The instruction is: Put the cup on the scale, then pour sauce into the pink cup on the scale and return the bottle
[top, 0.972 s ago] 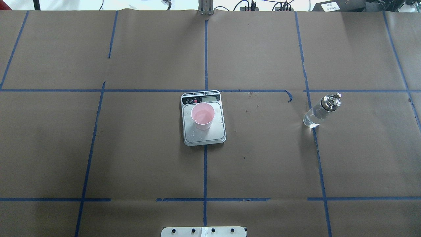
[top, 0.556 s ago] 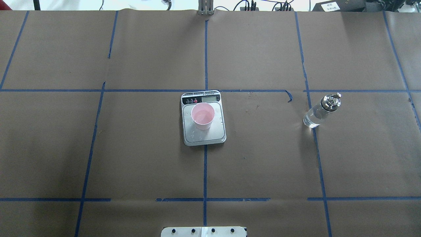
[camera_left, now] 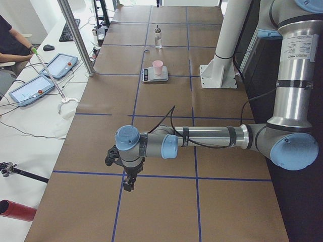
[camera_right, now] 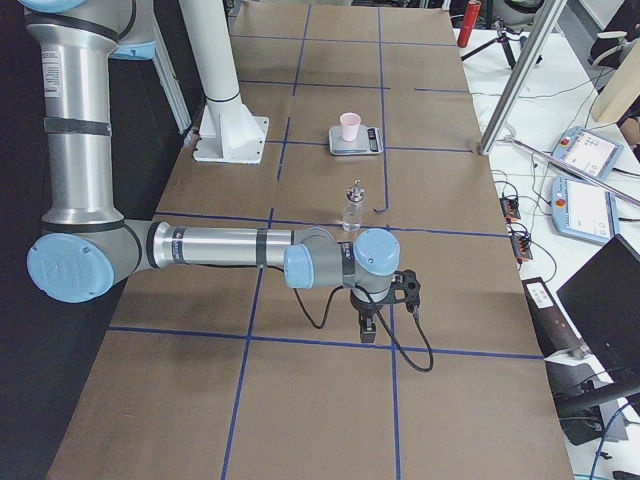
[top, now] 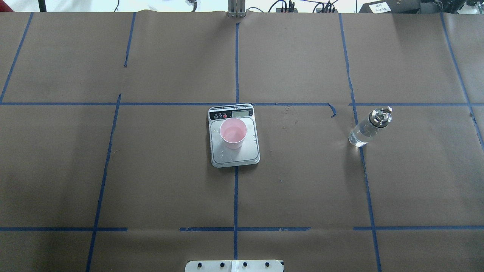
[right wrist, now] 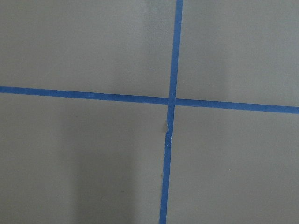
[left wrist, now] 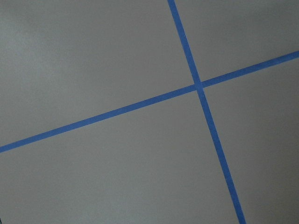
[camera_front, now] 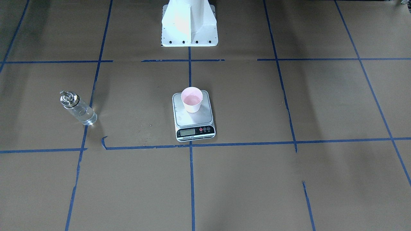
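The worktop is carrying the task's things across its middle. Both arms are lying low and stretched out, forearms level, the right arm over the bottle's end and the left arm over the opposite end. The scale is sitting at the centre with the cup standing on its platform. The bottle, long axis upright, is standing well apart from the scale, between it and the right gripper, so the right arm is nearer. That gripper and the left gripper are pointing down; whether they are released or clenched, I cannot tell.
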Controlling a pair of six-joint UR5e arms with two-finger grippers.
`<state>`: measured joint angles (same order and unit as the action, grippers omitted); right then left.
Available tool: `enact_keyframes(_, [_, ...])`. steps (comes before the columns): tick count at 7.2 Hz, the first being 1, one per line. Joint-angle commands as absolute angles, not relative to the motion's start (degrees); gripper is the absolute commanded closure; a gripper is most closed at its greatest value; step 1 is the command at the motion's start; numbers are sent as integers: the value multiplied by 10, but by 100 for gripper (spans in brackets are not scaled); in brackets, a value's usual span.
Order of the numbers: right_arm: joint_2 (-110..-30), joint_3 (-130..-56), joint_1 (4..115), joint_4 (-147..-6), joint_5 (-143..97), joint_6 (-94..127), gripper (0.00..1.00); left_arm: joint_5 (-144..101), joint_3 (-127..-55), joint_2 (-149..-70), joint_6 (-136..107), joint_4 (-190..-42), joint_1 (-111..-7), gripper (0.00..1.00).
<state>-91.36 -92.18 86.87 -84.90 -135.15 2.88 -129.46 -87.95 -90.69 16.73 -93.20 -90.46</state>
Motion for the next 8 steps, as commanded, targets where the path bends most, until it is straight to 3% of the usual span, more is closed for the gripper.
enact_keyframes(1, [-916, -925, 873, -849, -1352, 30, 0, -1294, -884, -911, 166, -931, -904, 0])
enact_keyframes(8, [-918, -918, 892, -850, -1349, 39, 0, -1296, -890, -909, 17, -934, -904, 0])
